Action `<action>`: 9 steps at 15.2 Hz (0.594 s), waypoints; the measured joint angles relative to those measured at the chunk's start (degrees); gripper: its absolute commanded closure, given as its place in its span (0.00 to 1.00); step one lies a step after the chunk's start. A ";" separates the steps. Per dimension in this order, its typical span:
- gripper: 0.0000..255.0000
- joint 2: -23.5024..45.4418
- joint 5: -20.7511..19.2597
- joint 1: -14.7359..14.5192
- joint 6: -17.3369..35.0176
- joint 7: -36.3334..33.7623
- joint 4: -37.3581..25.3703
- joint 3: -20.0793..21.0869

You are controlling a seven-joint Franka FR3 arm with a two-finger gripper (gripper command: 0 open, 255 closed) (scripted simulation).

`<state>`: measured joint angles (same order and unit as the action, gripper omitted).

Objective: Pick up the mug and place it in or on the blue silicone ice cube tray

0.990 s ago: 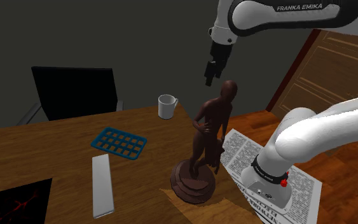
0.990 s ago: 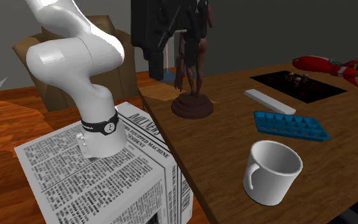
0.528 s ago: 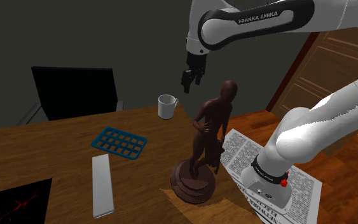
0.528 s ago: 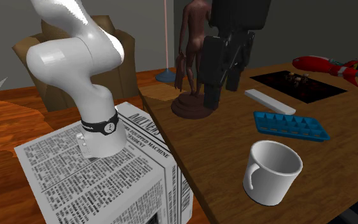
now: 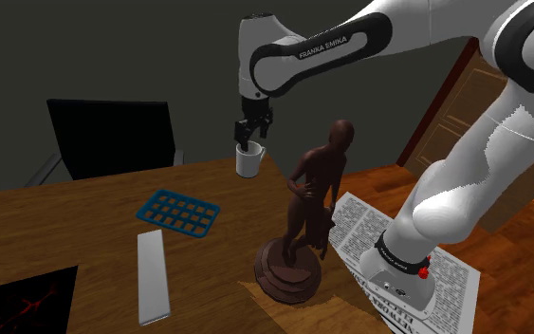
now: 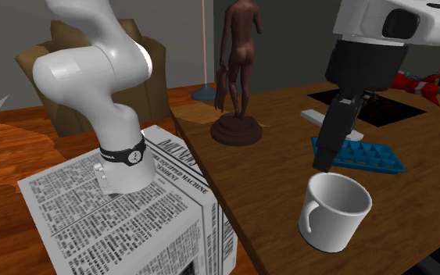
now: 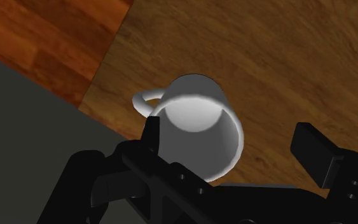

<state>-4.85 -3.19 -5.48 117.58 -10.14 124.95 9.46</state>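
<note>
A white mug (image 5: 248,162) stands upright at the far corner of the wooden table (image 5: 75,213). My black gripper (image 5: 248,142) hangs just above its rim, open. In the wrist view the mug (image 7: 199,127) lies below and between the spread fingers (image 7: 313,151), nearer the one on its handle side, and nothing is held. In the second exterior view the gripper (image 6: 324,158) hovers over the far rim of the mug (image 6: 335,212). The blue ice cube tray (image 5: 177,212) lies flat mid-table, also seen as the tray (image 6: 359,154) just beyond the mug.
A tall brown figurine (image 5: 307,218) stands on a round base near the table edge, between the stand (image 5: 416,275) and the mug. A white flat bar (image 5: 153,275) lies by the tray. A black panel (image 6: 366,105) and a red rocket toy (image 6: 413,80) sit farther along.
The arm has swung to the shoulder view's left, past the figurine's head, and come down over the mug. The fingers stayed open. Mug and tray have not moved.
</note>
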 measured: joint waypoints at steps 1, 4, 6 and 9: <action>0.00 2.09 -0.47 -0.13 0.55 -0.78 -1.38 0.27; 0.00 7.11 -1.68 -0.74 1.91 -3.02 -4.63 0.96; 0.00 8.18 -1.99 -0.84 2.96 -3.49 -4.58 1.03; 0.00 9.47 -2.39 -0.83 5.08 -3.80 -3.72 0.96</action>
<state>4.62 -5.58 -6.31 122.65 -13.94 121.23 10.41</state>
